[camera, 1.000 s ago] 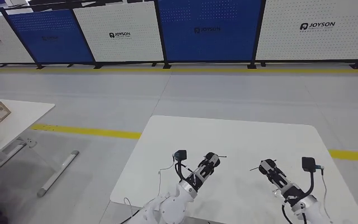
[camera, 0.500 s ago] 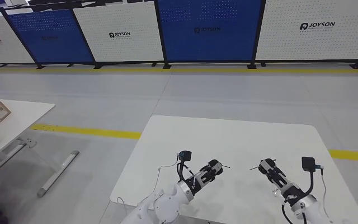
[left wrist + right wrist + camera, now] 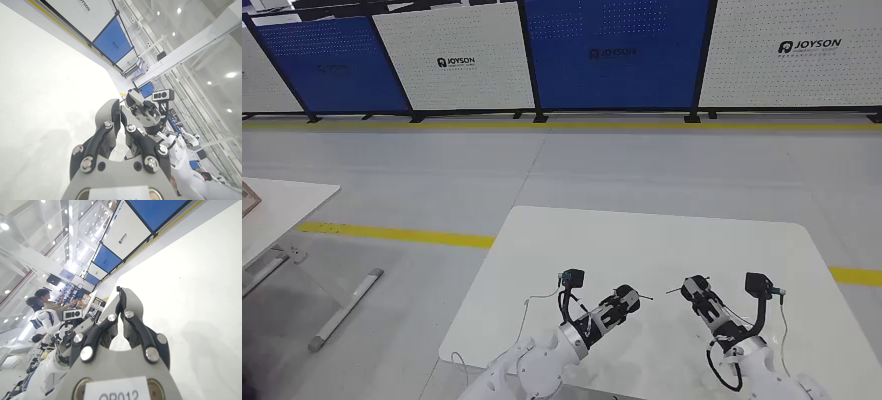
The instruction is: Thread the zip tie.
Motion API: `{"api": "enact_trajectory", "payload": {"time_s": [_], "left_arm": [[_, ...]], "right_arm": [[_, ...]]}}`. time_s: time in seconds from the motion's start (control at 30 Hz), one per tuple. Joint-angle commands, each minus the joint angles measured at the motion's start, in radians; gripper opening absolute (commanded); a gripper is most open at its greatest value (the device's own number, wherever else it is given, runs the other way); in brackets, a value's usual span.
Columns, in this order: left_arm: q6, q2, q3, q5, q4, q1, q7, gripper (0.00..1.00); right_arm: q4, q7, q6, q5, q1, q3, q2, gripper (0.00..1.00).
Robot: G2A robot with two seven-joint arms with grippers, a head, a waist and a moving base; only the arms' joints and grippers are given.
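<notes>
Black zip tie [image 3: 118, 288] pinched between right fingers [image 3: 132, 302], end protruding

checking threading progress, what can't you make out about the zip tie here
- right wrist view: right gripper fingers hide the zip tie except a black nub at their tips
- left wrist view: left gripper fingers cover the part they pinch
- top view: the zip tie is too thin to tell if it is threaded
</notes>
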Motion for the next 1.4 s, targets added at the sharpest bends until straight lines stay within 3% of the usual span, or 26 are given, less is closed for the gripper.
{"api": "enact_trajectory", "payload": {"time_s": [0.0, 0.53, 0.73, 0.83, 0.93, 1.37], "left_arm": [[0.000, 0.000, 0.000, 0.000, 0.000, 0.000, 0.000, 0.00], [0.000, 0.000, 0.000, 0.000, 0.000, 0.000, 0.000, 0.00], [0.000, 0.000, 0.000, 0.000, 0.000, 0.000, 0.000, 0.00], [0.000, 0.000, 0.000, 0.000, 0.000, 0.000, 0.000, 0.00], [0.000, 0.000, 0.000, 0.000, 0.000, 0.000, 0.000, 0.00], [0.000, 0.000, 0.000, 0.000, 0.000, 0.000, 0.000, 0.00]], "right_arm": [[0.000, 0.000, 0.000, 0.000, 0.000, 0.000, 0.000, 0.00], [0.000, 0.000, 0.000, 0.000, 0.000, 0.000, 0.000, 0.00], [0.005, 0.009, -0.066, 0.009, -0.016, 0.009, -0.006, 0.00], [0.000, 0.044, -0.054, -0.006, 0.002, -0.002, -0.011, 0.00], [0.004, 0.081, -0.003, -0.021, 0.034, -0.022, -0.019, 0.00], [0.004, 0.081, -0.003, -0.021, 0.034, -0.022, -0.019, 0.00]]}}
